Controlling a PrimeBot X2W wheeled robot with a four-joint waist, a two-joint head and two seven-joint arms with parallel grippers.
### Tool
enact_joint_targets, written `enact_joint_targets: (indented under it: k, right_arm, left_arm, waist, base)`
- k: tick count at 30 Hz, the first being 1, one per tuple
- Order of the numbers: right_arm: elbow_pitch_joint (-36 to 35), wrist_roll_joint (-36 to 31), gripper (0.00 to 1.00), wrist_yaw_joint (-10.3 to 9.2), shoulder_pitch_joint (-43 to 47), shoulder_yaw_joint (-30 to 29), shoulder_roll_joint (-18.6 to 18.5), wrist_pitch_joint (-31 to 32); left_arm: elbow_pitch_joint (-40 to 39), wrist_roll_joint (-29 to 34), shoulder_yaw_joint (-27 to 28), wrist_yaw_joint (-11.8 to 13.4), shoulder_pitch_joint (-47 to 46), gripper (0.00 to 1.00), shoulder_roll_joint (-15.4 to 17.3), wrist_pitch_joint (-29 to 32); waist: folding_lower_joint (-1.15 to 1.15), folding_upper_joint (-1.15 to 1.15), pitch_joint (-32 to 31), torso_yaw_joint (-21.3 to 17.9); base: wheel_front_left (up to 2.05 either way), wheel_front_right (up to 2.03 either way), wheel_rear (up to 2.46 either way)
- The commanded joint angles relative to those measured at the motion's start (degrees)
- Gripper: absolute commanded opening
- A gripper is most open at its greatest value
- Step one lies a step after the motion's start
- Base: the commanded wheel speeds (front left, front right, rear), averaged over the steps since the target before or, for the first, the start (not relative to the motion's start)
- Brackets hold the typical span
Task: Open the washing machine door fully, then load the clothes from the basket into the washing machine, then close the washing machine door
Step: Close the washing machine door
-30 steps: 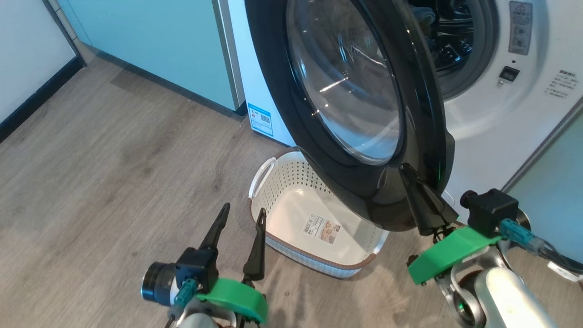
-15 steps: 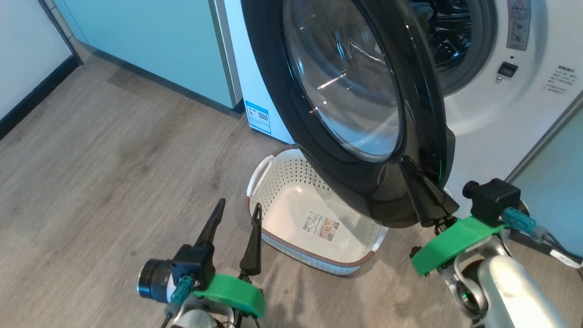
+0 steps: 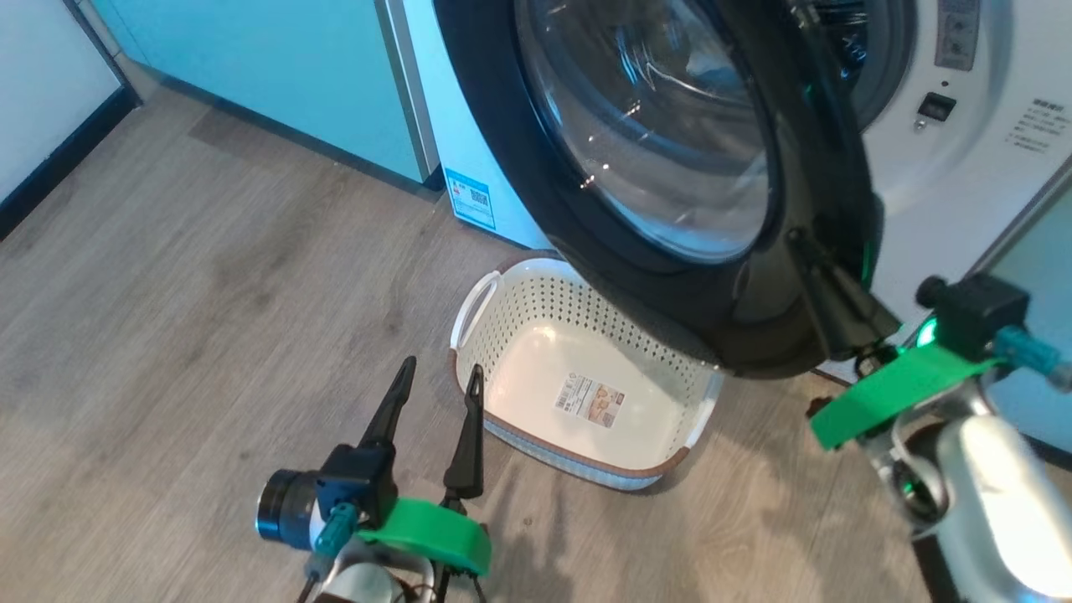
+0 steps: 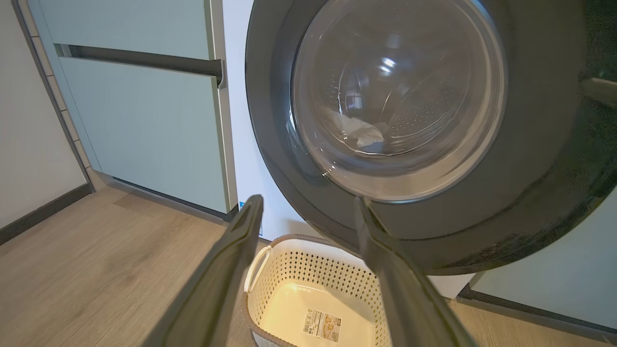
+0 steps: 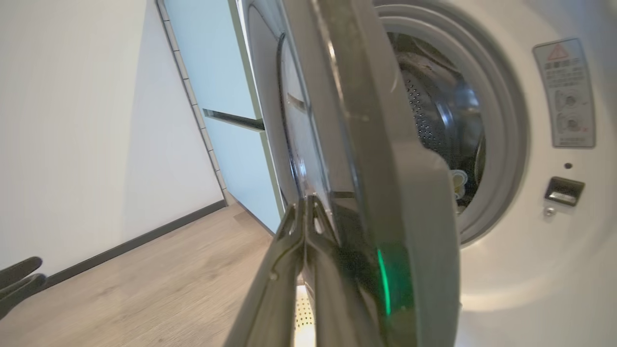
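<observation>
The glossy black washing machine door (image 3: pixel 586 193) stands partly swung across the drum mouth of the white washing machine (image 3: pixel 938 184). My right gripper (image 3: pixel 800 243) is shut, and its tips lie against the door's outer face near the lower right edge, as the right wrist view shows (image 5: pixel 306 202). The cream basket (image 3: pixel 519 314) sits on the floor below the door, with just a label on its base. Pale clothes (image 4: pixel 359 135) show through the door glass, inside the drum. My left gripper (image 3: pixel 442 368) hangs open and empty just left of the basket.
Pale green cabinets (image 3: pixel 276 75) stand left of the washer, and another pale panel (image 3: pixel 1034 276) is at its right. A white wall with dark skirting (image 3: pixel 50 84) bounds the far left. Wooden floor (image 3: pixel 209 293) spreads left of the basket.
The door has swung further toward the machine, and my shut right gripper has moved right with it. The left gripper stays where it was, still open.
</observation>
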Motion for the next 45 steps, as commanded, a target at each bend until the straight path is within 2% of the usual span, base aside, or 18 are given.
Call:
enact_joint_targets:
  k: [1, 13, 28, 37, 45]
  right_arm:
    - [-1.2, -0.7, 0.00, -0.19, -3.5, -0.3, -0.6, 0.0]
    - [4.3, -2.3, 0.00, -0.19, -13.1, -5.6, -4.4, 0.8]
    - [13.5, -3.7, 0.00, -0.19, -25.3, -7.7, -8.8, 1.2]
    - [18.6, -4.1, 0.00, -0.19, -29.6, -9.2, -9.3, -0.3]
    - [19.2, -3.6, 0.00, -0.19, -28.4, -6.6, -8.3, -2.2]
  left_arm:
    - [-2.2, 0.9, 2.4, -0.1, -2.8, 1.00, -0.1, -0.8]
    - [-3.0, 2.7, 2.4, -1.6, -5.5, 1.00, -2.8, -0.8]
    - [-4.0, 2.9, 0.7, -2.3, -8.8, 1.00, -4.4, -0.8]
    - [-4.7, 1.8, -0.7, -1.1, -9.7, 1.00, -4.4, -0.8]
    - [-4.5, 2.0, -0.6, -0.7, -9.6, 1.00, -4.4, -0.8]
  waist:
    - [0.00, 0.00, 0.5, 0.0]
    - [0.00, 0.00, 4.9, 1.3]
    - [0.00, 0.00, 9.5, 3.6]
    - [0.00, 0.00, 10.6, 4.2]
    - [0.00, 0.00, 10.4, 3.6]
  base:
    - [0.00, 0.00, 0.00]
    - [0.00, 0.00, 0.00]
    - [0.00, 0.00, 0.00]
    - [0.00, 0.00, 0.00]
    - [0.00, 0.00, 0.00]
